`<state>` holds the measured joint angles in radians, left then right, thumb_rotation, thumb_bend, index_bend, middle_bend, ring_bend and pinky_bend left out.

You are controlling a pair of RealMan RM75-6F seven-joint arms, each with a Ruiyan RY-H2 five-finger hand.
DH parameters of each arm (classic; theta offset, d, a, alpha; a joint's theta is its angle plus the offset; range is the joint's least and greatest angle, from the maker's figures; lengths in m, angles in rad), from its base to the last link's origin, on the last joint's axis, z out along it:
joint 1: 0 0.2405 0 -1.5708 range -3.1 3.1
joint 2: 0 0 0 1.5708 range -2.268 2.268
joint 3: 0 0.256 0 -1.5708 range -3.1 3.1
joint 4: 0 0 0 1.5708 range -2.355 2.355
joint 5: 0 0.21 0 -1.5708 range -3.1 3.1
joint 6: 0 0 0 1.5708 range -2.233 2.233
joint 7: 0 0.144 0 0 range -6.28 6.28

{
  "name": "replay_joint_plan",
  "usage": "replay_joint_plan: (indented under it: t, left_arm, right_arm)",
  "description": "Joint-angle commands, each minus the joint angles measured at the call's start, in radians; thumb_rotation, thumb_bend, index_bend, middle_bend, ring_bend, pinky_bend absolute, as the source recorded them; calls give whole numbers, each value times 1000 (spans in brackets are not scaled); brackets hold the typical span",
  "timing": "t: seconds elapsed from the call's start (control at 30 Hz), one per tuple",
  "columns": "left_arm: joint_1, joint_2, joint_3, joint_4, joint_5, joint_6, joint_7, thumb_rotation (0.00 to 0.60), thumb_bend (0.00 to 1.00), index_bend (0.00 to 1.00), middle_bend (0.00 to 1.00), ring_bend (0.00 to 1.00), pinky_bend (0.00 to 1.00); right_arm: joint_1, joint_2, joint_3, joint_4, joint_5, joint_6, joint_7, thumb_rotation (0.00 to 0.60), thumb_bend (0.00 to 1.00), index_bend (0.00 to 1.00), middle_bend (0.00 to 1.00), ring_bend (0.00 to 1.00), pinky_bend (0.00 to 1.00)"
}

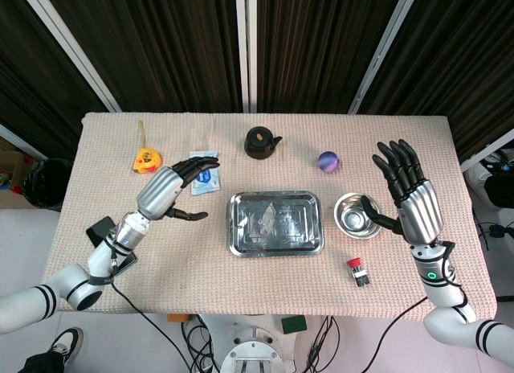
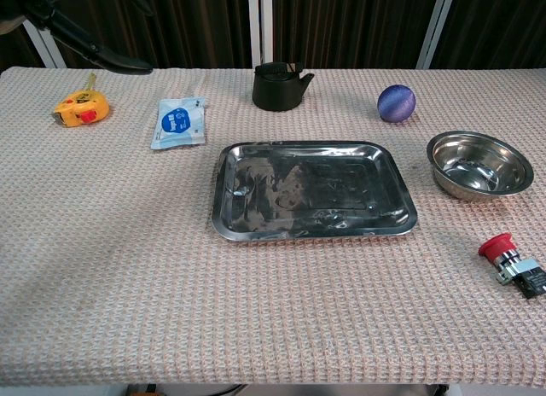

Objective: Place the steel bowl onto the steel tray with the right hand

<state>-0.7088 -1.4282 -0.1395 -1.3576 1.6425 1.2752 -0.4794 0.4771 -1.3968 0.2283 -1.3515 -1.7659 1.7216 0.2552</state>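
The steel bowl (image 1: 357,215) (image 2: 479,165) stands upright on the cloth, just right of the steel tray (image 1: 275,223) (image 2: 312,191) and apart from it. The tray holds nothing. My right hand (image 1: 408,188) hovers just right of the bowl with its fingers spread and its thumb reaching toward the bowl's rim; it holds nothing. My left hand (image 1: 170,187) hangs above the cloth left of the tray, fingers loosely apart and holding nothing. Only my left hand shows in the chest view.
A black teapot (image 1: 261,141) (image 2: 277,86) and a purple ball (image 1: 328,161) (image 2: 397,102) stand behind the tray. A red push button (image 1: 357,271) (image 2: 510,258) lies in front of the bowl. A yellow tape measure (image 1: 145,158) (image 2: 80,107) and a blue-white packet (image 1: 205,172) (image 2: 178,121) lie at the far left.
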Motion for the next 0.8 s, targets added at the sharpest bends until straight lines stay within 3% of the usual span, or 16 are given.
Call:
replay_joint_plan:
  t: [0.03,0.47,0.67,0.8]
  left_arm:
    - [1,2,1,-4,-2,3,2,600,40,163,149,166,307]
    - [4,7,6,-20,-9,15,32,600,41,163,149,166,304]
    - [5,6,10,-14,-12,15,28,600,41,163,150,166,304]
    - [12,8,13,-2,-21,17,38,600,41,163,149,166,291]
  right_arm:
    - [0,-1,-1,1,0,4,2,600,391,0,0,0,0]
    - [-4,7,-15,16,16,-5,14,600,390,0,0,0,0]
    - [-17,30,-46,-1,28,-48,-29,600,387,0,7,0,0]
    - [-40,78,-93,-18,49,-123,-103,600,386,4,32,0,0]
